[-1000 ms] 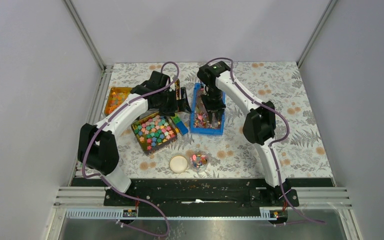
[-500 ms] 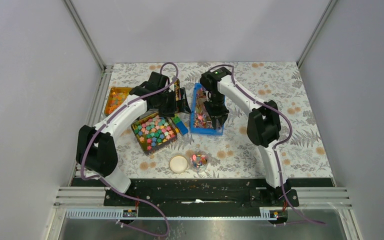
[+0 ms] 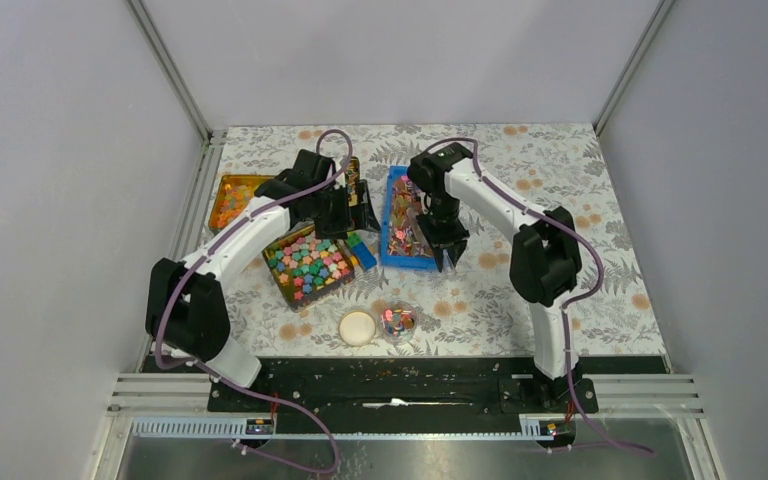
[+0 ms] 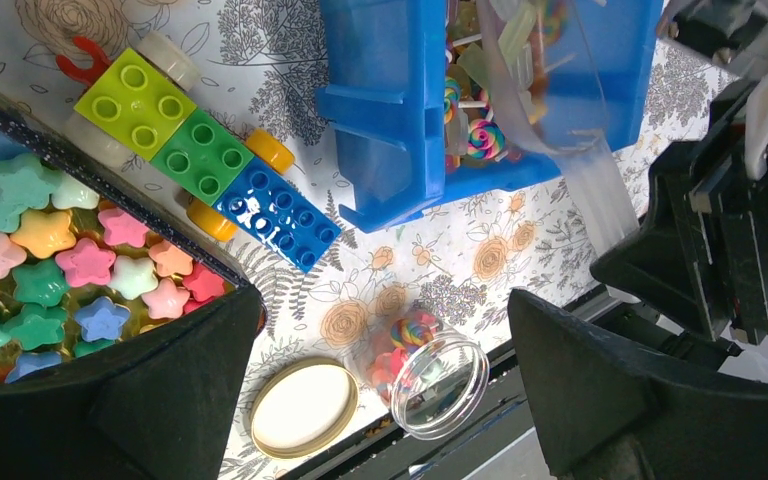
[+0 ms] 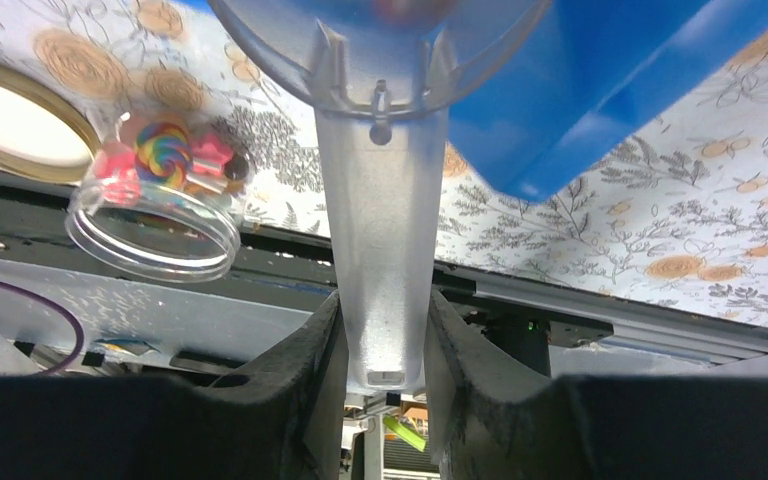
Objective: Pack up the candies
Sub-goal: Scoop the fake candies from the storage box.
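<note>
Nearest you, the clear jar (image 3: 398, 322) stands open with a few candies (image 5: 163, 145) inside, its lid (image 3: 357, 327) lying just to its left. Beyond it, your right gripper (image 5: 385, 330) is clamped on the handle of the scoop (image 5: 380, 220) over the near end of the blue bin (image 3: 390, 215), where more candies lie. Your left gripper (image 4: 385, 320) hangs with its jaws wide apart, holding nothing, left of the bin.

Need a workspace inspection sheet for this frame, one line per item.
Surface: floral table.
Job's things: candies in blue bin; some in open jar, lid beside it.
Clutter: flower blocks, orange tray, toy bricks.
Hands: left hand open, empty; right hand shut on clear scoop.
Cables: purple cables along both arms; no snag seen.
Surroundings: grey walls, metal frame.
</note>
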Robot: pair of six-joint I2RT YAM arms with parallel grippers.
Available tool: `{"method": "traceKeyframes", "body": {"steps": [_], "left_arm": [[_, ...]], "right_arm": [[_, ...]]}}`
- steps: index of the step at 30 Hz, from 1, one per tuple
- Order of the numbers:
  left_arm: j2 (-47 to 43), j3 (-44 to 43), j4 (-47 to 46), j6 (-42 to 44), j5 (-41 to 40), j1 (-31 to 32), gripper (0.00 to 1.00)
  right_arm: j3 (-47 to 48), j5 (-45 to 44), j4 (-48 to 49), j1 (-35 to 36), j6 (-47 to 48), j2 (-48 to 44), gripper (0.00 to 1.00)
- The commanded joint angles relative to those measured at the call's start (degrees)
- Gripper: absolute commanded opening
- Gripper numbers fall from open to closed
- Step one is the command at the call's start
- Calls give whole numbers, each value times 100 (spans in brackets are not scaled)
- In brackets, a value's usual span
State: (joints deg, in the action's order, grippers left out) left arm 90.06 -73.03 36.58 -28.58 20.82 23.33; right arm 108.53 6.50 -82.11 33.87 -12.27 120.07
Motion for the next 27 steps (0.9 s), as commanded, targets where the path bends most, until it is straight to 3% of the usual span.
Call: {"method": "traceKeyframes", "body": {"steps": [1,27], "left_arm": [[-376,125,-274,-90,104,-30,99],[-1909,1684,-763,-952,-138,349,99]], "right_arm": [[-360,-88,-17,211,-40,-612,0],[-1850,-165,196,1236,-500,-2270,0]]}}
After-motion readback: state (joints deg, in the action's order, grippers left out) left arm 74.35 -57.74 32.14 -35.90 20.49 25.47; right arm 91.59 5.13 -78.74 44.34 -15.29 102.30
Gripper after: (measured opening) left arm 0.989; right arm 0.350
